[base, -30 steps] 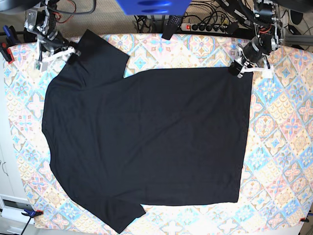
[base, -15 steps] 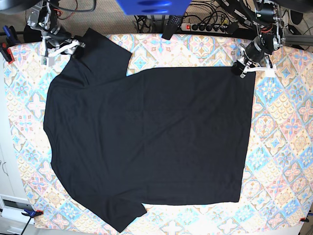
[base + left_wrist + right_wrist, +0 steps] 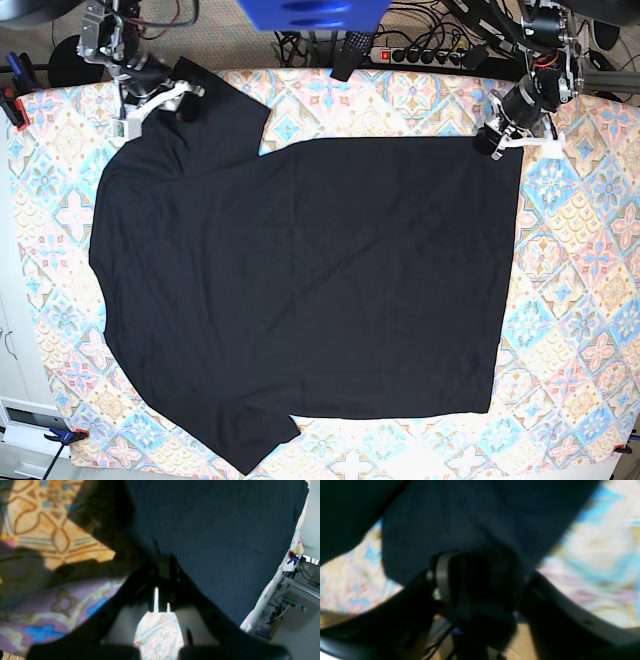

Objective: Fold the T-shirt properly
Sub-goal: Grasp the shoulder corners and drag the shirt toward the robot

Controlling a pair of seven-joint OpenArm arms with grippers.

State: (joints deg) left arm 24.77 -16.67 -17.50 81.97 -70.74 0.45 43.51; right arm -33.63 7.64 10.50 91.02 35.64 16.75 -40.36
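Plain black T-shirt (image 3: 300, 290) on pastel tile-patterned tablecloth (image 3: 575, 300).

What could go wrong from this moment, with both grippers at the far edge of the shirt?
1. The right gripper sits on the sleeve of the T-shirt, with dark cloth between its jaws; the wrist view is blurred, so the hold may be shallow and could slip.
2. The left gripper is shut on the hem corner. If only one arm pulls, the flat cloth may skew or wrinkle on the patterned table cover.
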